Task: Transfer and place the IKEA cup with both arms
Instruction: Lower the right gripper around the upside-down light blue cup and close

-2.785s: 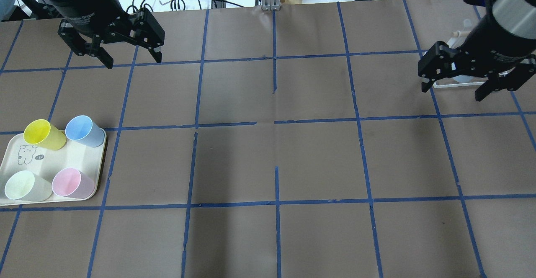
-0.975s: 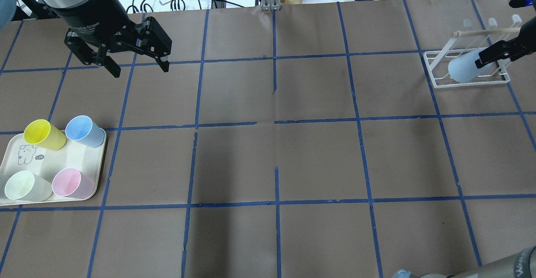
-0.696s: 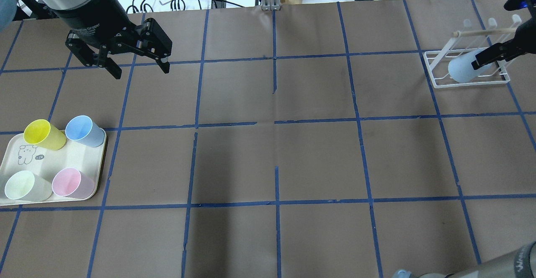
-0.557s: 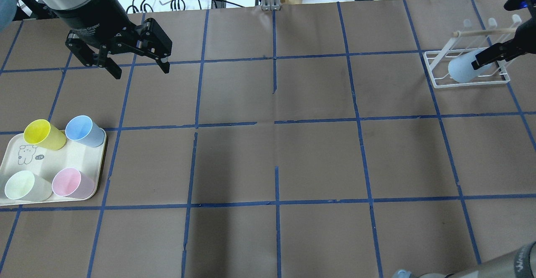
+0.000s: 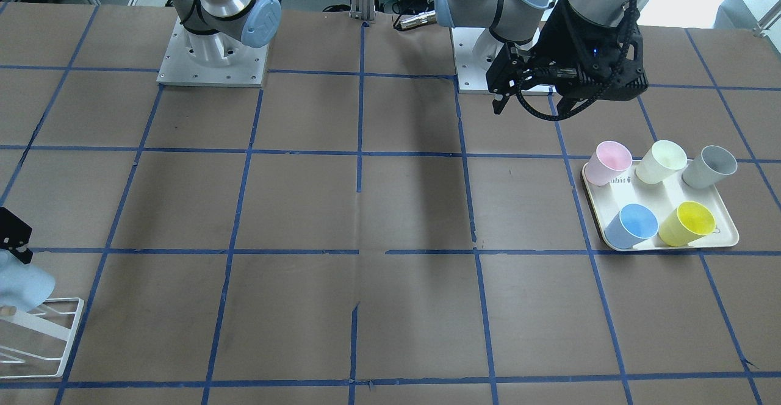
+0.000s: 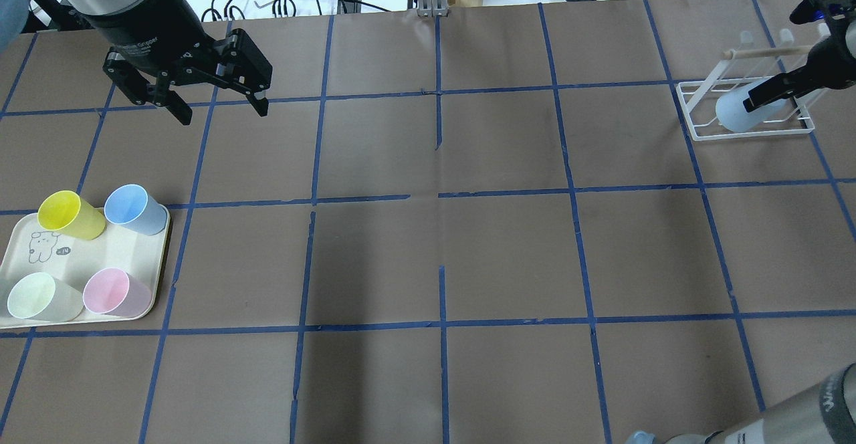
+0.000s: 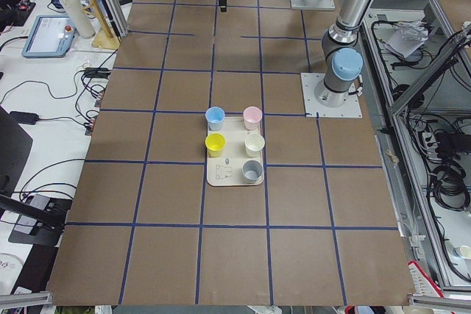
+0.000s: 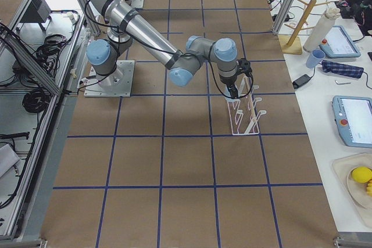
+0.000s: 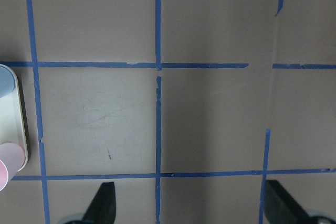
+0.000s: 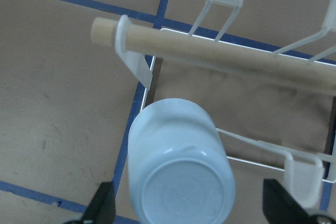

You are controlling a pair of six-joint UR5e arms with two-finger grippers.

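Observation:
The pale sky-blue IKEA cup (image 6: pixel 734 114) rests bottom-up and tilted on the white wire rack (image 6: pixel 699 133) at the table's far right. It also shows in the right wrist view (image 10: pixel 178 177) and the front view (image 5: pixel 21 286). My right gripper (image 6: pixel 779 89) is open at the cup. In the right wrist view its fingers (image 10: pixel 102 205) stand on either side of the cup's base with a gap. My left gripper (image 6: pixel 219 111) is open and empty, hovering over bare table beyond the tray; it also shows in the front view (image 5: pixel 529 111).
A cream tray (image 6: pixel 117 250) at the left holds a deeper blue cup (image 6: pixel 134 208), a yellow cup (image 6: pixel 67 214), a pale green cup (image 6: pixel 37 297) and a pink cup (image 6: pixel 114 292). A grey cup (image 5: pixel 711 167) shows in the front view. The rack has a wooden rod (image 10: pixel 220 51).
My right gripper has swung from over the rack's front to its right side, uncovering the cup on the rack, then crept slightly left. My left gripper has barely moved.

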